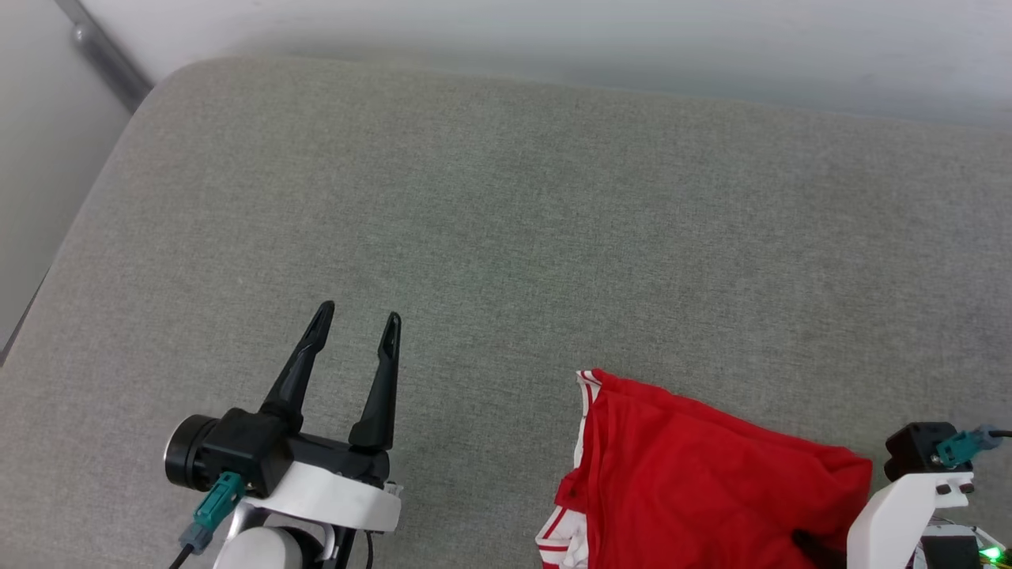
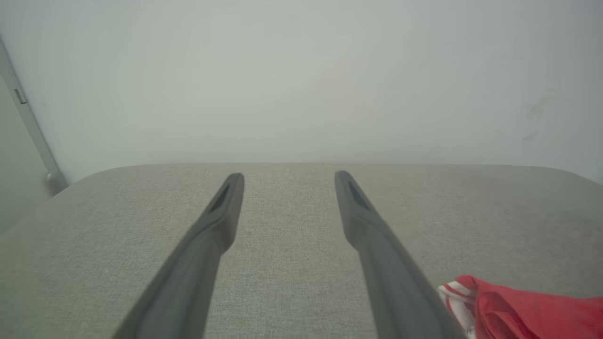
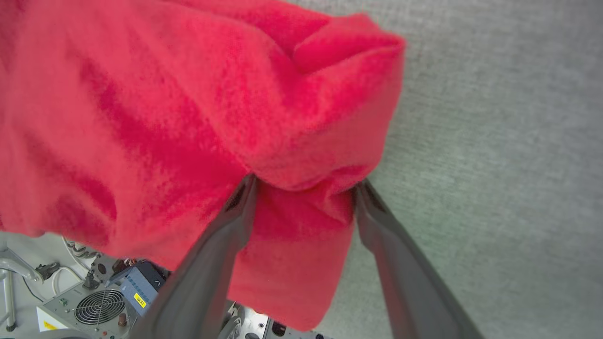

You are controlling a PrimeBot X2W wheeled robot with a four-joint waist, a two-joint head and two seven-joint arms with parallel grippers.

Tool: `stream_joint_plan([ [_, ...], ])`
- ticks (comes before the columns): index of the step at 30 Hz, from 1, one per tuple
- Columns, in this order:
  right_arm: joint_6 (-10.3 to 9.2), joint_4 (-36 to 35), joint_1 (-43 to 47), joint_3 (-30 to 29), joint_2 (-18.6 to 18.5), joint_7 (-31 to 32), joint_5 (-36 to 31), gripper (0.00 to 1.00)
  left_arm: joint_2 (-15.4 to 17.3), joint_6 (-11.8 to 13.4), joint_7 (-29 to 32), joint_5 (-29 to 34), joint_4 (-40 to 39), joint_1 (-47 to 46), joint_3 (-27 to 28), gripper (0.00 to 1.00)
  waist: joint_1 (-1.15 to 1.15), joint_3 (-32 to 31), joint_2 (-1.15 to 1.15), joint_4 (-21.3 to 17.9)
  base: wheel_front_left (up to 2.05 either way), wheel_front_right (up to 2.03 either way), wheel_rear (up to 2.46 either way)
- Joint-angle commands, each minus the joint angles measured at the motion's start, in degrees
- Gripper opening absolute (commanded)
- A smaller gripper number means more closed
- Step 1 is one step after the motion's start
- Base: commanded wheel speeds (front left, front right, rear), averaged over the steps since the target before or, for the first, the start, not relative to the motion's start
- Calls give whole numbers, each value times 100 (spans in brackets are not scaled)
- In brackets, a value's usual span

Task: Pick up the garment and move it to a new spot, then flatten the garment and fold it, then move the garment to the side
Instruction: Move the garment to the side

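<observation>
The garment looks soft, light and floppy, so I'd pinch a bunched fold or the striped trim. The left end effector hovers with its fingers apart over the bare grey cushion, well left of the cloth. The red heap lies at the near right edge, and the right end effector is spread wide astride a fold.

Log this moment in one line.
left hand: open, empty | right hand: open, astride garment fold | garment: crumpled, cushion near edge
</observation>
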Motion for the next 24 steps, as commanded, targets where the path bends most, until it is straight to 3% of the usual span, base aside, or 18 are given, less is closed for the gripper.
stream_joint_plan([
  [1, -3, 107, -94, 28, 6, -59, 23, 100, -21, -7, -14, -32, 16, -79, -7, 100, 0, 75, 0, 75, 0, 0, 0],
  [5, -2, 550, -116, 338, -34, -138, -27, 100, -18, -7, -14, -21, 35, -115, -3, 100, 0, 135, 0, 136, 0, 0, 0],
  [6, -1, 667, -109, 399, -33, -173, -24, 87, -17, -7, -14, -23, 40, -118, -3, 100, 0, 144, 0, 147, 0, 0, 0],
  [7, -1, 776, -110, 458, -36, -203, -22, 42, -19, -7, -14, -20, 46, -121, -7, 100, 0, 148, 0, 155, 0, 0, 0],
  [8, -1, 866, -134, 499, -40, -256, -30, 7, -19, -7, -14, -16, 54, -126, -10, 100, 0, 147, 0, 159, 0, 0, 0],
  [9, -1, 928, -172, 544, -67, -338, -53, 0, -19, -7, -14, -13, 59, -133, -11, 100, 0, 144, 0, 158, 0, 0, 0],
  [16, -6, 1001, -420, 813, -564, -777, -271, 0, -61, -7, -14, -44, 60, -61, 76, 100, 0, -20, 0, -23, 0, 0, 0],
  [24, -8, 521, -1136, 1847, -2134, -982, -965, 0, -102, -7, -14, 16, -71, -31, -158, 100, 0, -23, 0, -841, 0, 0, 0],
])
